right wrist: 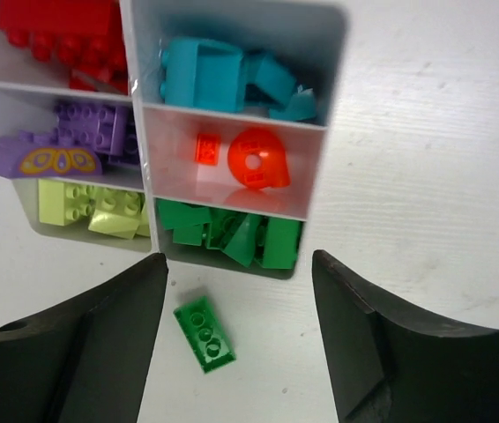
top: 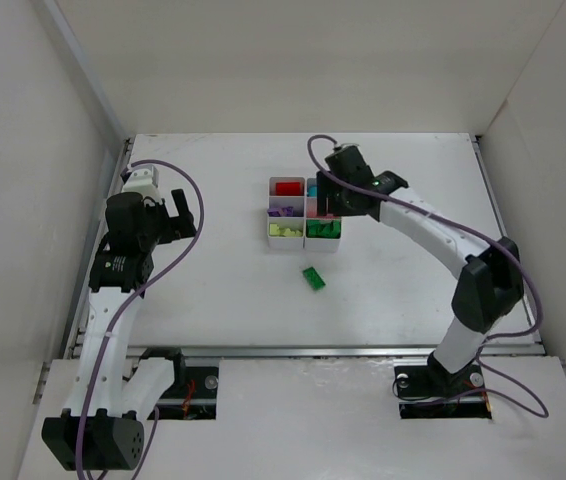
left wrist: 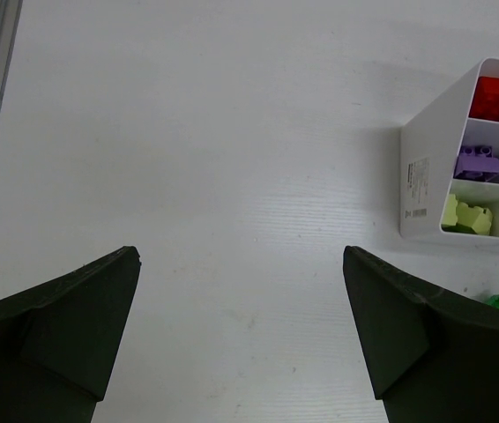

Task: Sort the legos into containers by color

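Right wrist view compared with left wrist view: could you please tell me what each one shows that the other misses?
Only the right wrist view shows the cyan bricks, the orange pieces and the green pile. Only the left wrist view shows the label on the outer wall of the tray. Both show the red bricks, purple bricks, yellow-green bricks and the loose green brick on the table.

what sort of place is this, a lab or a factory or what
Most likely a robotics lab test cell: a white table boxed in by plain white panels, a left arm and right arm bolted at its near edge, and a small tray of legos.
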Available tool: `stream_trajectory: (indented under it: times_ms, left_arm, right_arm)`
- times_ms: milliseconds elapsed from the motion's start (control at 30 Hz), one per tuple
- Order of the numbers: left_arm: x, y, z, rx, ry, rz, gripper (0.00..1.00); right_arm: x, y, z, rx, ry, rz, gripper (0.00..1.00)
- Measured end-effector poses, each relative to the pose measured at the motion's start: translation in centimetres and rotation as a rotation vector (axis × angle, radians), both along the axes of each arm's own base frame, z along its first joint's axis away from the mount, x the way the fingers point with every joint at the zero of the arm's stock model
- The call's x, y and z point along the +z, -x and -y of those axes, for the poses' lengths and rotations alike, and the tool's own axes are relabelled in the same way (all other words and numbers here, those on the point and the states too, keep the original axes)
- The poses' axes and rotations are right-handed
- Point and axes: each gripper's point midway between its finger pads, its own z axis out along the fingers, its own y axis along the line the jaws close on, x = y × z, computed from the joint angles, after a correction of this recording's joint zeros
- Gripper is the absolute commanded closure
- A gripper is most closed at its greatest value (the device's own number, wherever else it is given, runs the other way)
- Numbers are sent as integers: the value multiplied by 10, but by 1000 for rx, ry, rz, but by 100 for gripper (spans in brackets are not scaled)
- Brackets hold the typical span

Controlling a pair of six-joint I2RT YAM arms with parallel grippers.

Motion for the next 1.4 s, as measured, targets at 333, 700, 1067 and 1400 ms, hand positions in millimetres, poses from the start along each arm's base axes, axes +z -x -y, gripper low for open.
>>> stream_trajectory:
  times_ms: [333,700,1067,1400]
  left_arm:
    - [0,0,-2,8,-1,0,0]
    - [0,0,-4,14,-1,2,0]
    - [4,2,-4,14,-1,13,0]
    - [6,3,-4,14,-1,21,0]
  right_arm:
    - [22,45,-3,239,-11,65,0]
    - [-102,138,-53,617,174,-253,13]
    - [-141,135,-48,624,232,-328,34]
    - [-141,132,-52,631,223,-309,100]
